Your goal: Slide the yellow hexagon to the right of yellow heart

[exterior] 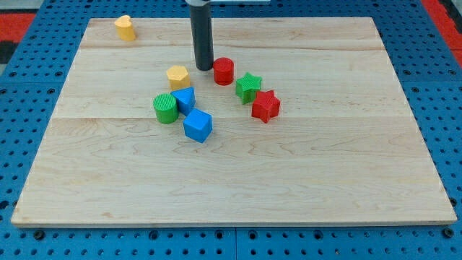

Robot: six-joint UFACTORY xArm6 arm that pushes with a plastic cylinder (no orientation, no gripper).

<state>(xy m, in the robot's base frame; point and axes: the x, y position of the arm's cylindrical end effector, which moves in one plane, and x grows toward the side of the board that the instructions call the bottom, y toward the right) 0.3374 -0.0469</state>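
The yellow hexagon point(177, 76) lies near the board's middle, a little toward the view's top. The yellow heart point(125, 27) sits far off at the view's top left corner of the board. My tip point(204, 68) stands just to the right of the hexagon, slightly toward the top, between it and the red cylinder point(224, 71). A small gap shows between my tip and the hexagon.
A blue block point(185, 100) and a green cylinder point(165, 108) sit just below the hexagon. A blue cube point(197, 126) lies below those. A green star point(248, 87) and a red star point(265, 106) lie to the right. The wooden board point(325, 180) has blue pegboard around it.
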